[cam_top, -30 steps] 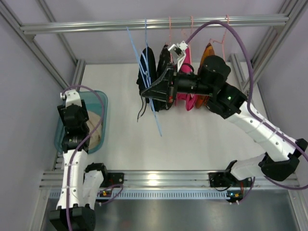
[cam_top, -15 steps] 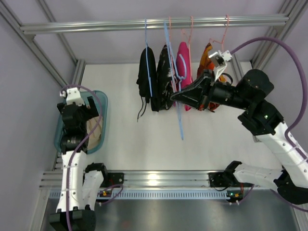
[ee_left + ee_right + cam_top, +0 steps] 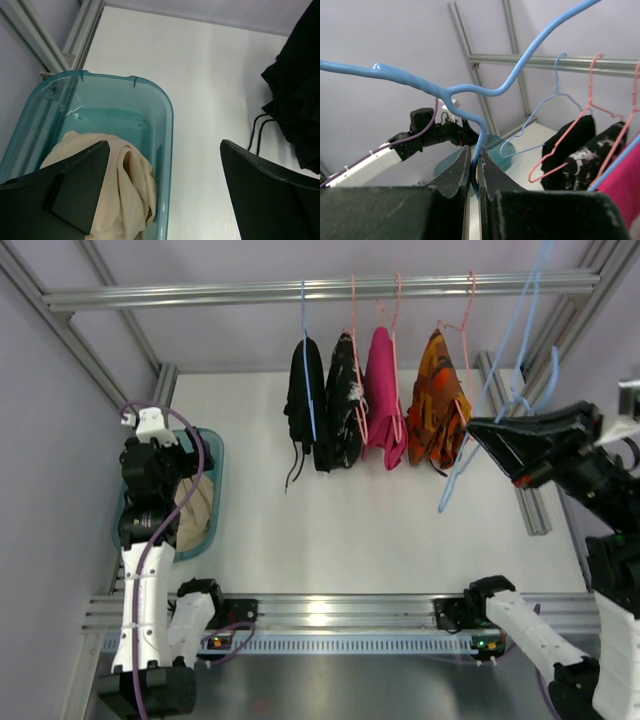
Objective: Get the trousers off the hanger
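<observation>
Two tools: the left tool (image 3: 164,145) hangs with its jaws wide apart and nothing between them; the right tool (image 3: 474,155) is pressed together on the wire of the hanger (image 3: 410,79).
Trousers: the trousers (image 3: 125,200) lie crumpled in a teal bin (image 3: 167,107) at the left edge of the tabletop (image 3: 380,530), clear of any hanger.
Hanger: bare, off the rail (image 3: 200,292), held out at the far right with its long end dangling near the orange garment (image 3: 437,405).
Trousers and left tool: the cloth sits below the left tool, mostly under its left finger, not touching it as far as the wrist view shows.
Progress: judging by the bare hanger and the cloth in the bin, the removal looks done.
Risk, hanger: the grip is a narrow pinch on thin wire, so the hanger could twist or slide out if the arm swings.
Risk, snag: the dangling end could catch the orange garment and drag it along the rail.
Risk, bin: a low pass of the left tool could hook the cloth and pull it back out.
</observation>
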`<state>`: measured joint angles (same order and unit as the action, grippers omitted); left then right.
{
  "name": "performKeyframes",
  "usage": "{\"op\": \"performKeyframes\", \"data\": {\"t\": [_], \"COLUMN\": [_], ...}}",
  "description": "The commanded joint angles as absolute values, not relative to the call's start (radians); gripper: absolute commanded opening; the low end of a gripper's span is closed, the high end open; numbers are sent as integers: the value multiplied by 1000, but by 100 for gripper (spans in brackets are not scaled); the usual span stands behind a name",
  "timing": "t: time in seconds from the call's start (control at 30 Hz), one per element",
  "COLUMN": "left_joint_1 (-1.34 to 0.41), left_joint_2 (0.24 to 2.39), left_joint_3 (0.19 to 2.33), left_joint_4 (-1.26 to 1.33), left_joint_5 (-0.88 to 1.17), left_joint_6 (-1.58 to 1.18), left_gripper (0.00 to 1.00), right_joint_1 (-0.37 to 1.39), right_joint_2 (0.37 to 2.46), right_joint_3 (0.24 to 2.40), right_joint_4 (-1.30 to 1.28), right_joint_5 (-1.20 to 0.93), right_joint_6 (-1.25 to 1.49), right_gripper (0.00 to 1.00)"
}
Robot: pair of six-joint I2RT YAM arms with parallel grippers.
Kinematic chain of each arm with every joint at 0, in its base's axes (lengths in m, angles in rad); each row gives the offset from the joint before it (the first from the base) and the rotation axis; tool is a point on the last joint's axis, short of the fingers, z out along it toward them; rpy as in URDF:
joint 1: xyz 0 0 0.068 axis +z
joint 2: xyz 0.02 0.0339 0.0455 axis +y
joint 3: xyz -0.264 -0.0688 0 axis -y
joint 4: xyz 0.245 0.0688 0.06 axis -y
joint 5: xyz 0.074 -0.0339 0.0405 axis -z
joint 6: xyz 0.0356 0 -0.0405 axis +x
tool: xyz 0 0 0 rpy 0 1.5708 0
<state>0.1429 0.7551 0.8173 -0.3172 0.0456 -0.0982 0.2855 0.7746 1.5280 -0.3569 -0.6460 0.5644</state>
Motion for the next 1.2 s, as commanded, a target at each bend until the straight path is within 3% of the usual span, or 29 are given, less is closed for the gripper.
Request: {"op": "performKeyframes", "data": {"t": [0.0,0.27,0.73,1.07,1.17], "left_joint_1": [147,146,147,146,147], "left_joint_2": [764,796,735,703,692], "left_joint_3": [893,963,943,919,920], "left_joint_4": [-282,-284,-284,-284,-284], "left_joint_5": [129,167,167,172,173], "left_joint_6": [-155,-167,-138,-100,-86], "left_gripper": [98,98,98,98,98], "right_joint_1": [183,14,-132,-158,-247], "right_joint_2": [686,612,754,971,1052], "right_joint_3": [1560,1587,1471,1686,1753], "right_joint_4": [-424,-688,-914,-1084,-1161], "right_joint_5": [-675,-589,-811,-905,-1052], "right_joint_6": [490,377,503,408,382], "right_gripper": [0,0,0,0,0]}}
